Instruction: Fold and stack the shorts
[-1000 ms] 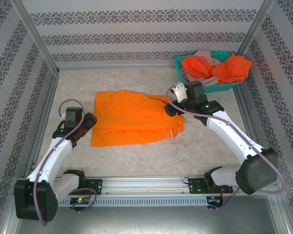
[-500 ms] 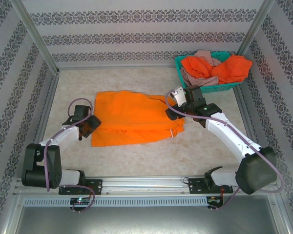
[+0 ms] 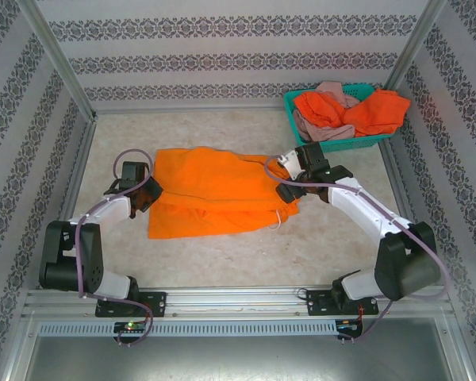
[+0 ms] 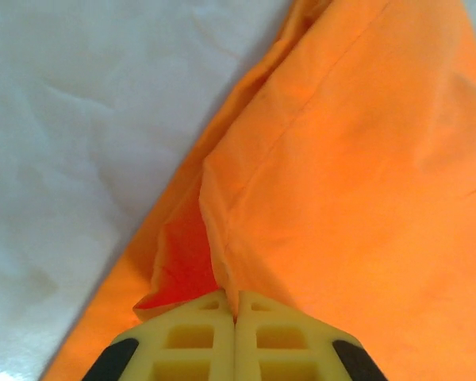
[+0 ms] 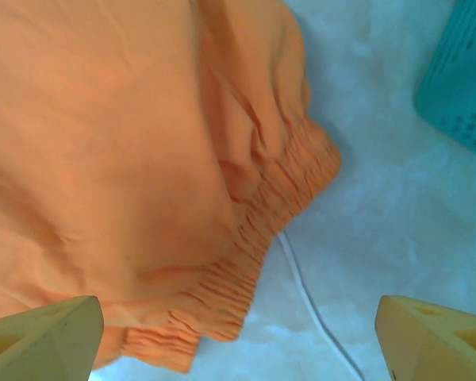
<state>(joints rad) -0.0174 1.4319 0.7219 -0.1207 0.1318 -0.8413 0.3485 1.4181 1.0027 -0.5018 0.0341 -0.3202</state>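
The bright orange shorts (image 3: 218, 193) lie spread flat in the middle of the table. My left gripper (image 3: 149, 193) is at their left hem, shut on a pinch of the orange shorts (image 4: 341, 182); the yellow fingertips (image 4: 190, 325) meet with cloth between them. My right gripper (image 3: 284, 190) hovers open over the elastic waistband (image 5: 262, 246) at the shorts' right edge, its fingers (image 5: 44, 333) wide apart. A white drawstring (image 5: 305, 298) trails onto the table. The darker red-orange shorts (image 3: 379, 111) and the dusty pink shorts (image 3: 333, 131) are heaped in the teal basket (image 3: 357, 143).
The teal basket sits at the back right corner, its mesh wall (image 5: 460, 87) close to my right gripper. Patterned walls enclose the marbled table (image 3: 222, 250) on three sides. A metal rail (image 3: 238, 305) runs along the near edge.
My left arm swung in towards the shorts' left hem and shut on it. My right gripper came down over the waistband and stayed open.
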